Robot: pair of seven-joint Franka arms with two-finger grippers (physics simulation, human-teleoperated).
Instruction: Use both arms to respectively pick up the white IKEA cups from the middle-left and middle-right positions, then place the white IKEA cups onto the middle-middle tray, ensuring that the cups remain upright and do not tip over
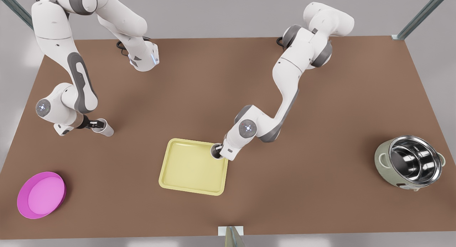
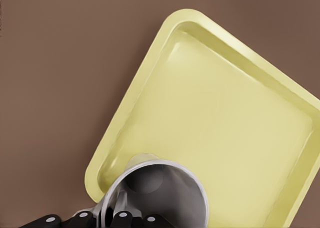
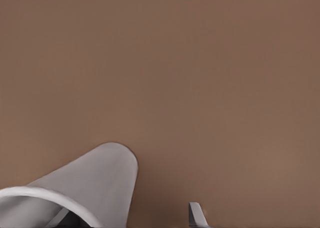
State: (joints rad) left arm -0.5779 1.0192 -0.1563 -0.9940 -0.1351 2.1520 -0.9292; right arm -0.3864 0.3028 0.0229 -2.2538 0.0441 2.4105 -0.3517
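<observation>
One of two white cups is held by an arm. One cup (image 1: 216, 150) sits at the upper right corner of the yellow tray (image 1: 188, 168) near the middle of the front view, its dark mouth facing up. The left gripper (image 1: 221, 150) is clamped on its rim; in the left wrist view one black finger (image 2: 120, 219) reaches inside the cup (image 2: 165, 198) and another (image 2: 82, 219) lies outside the wall, with the tray (image 2: 215, 118) spread beneath.

The other cup (image 1: 102, 127) is at the middle left of the front view, well apart from the tray, tilted with its base toward the lower right. The right gripper (image 1: 93, 125) is at its rim, fingers open around the wall. The right wrist view shows this cup (image 3: 95, 183) leaning over the bare brown table (image 3: 200, 77).

On the table (image 1: 320, 97), a round magenta dish (image 1: 41, 194) lies at the lower left of the front view, and a pale green cooker with a shiny steel bowl (image 1: 409, 163) stands at the far right.
</observation>
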